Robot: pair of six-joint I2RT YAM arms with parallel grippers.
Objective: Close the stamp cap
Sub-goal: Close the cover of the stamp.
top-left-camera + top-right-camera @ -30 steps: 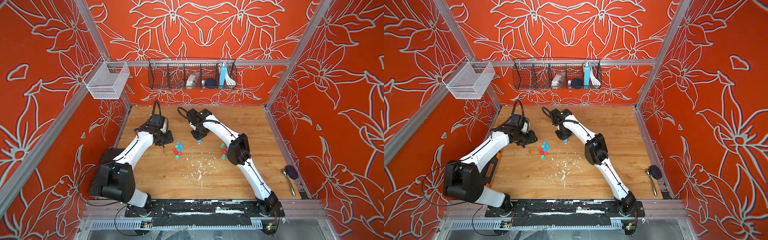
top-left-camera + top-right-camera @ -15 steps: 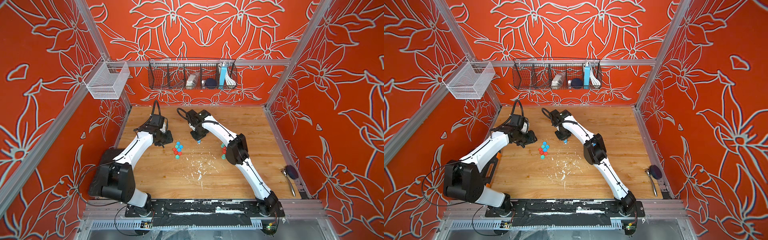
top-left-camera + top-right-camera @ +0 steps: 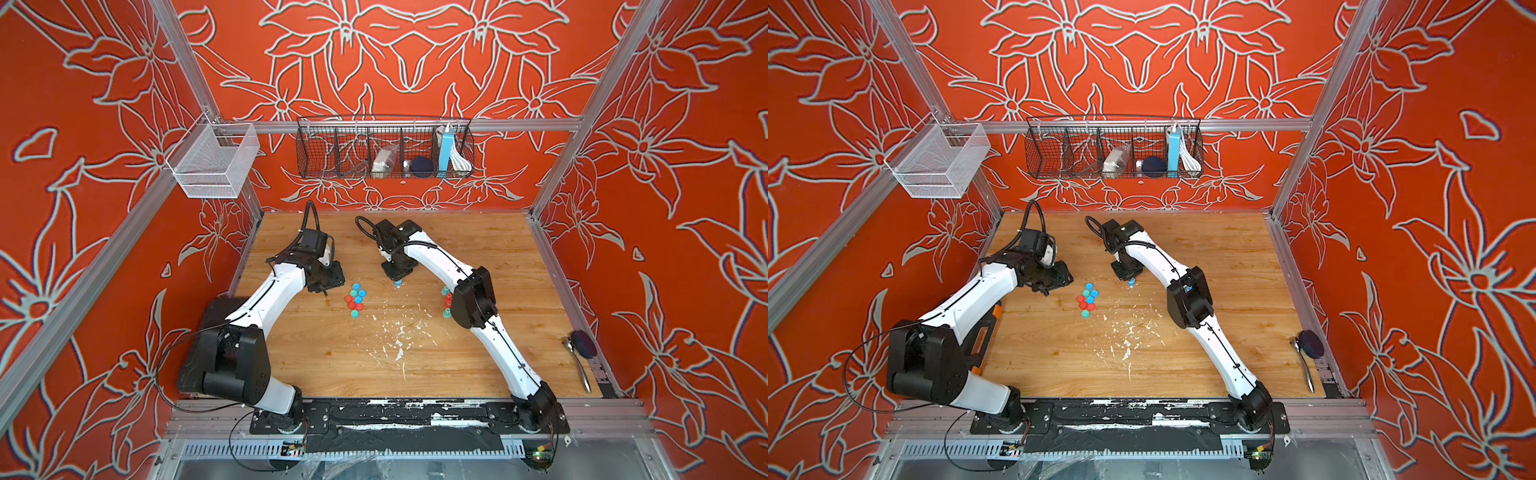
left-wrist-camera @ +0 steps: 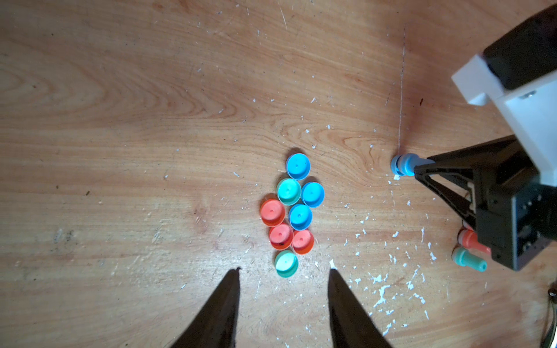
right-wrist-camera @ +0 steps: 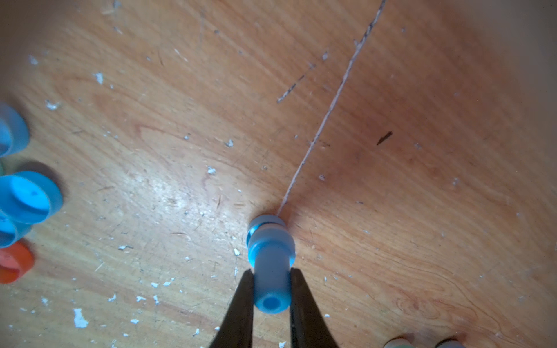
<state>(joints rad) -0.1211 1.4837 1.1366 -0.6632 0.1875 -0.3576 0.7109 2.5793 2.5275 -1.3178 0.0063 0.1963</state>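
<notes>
My right gripper [image 5: 271, 271] is shut on a small blue stamp [image 5: 270, 256] and holds it upright by its stem. The stamp's wider lower end touches the wooden table [image 3: 478, 249]; I cannot tell whether a cap is on it. The same stamp [image 4: 404, 164] shows in the left wrist view and in a top view [image 3: 397, 284]. Several loose caps [image 4: 294, 211] in blue, red and teal lie clustered on the wood between the arms [image 3: 356, 298]. My left gripper [image 4: 284, 269] hovers open and empty above the table, back and left of the cluster.
More stamps, red [image 4: 470, 239] and teal [image 4: 468, 259], stand by the right arm's elbow [image 3: 446, 299]. White flecks [image 3: 399, 332] litter the table's middle. A spoon [image 3: 577, 361] and a dark round object [image 3: 584, 343] lie at the right edge. Wire baskets [image 3: 384, 147] hang on the back wall.
</notes>
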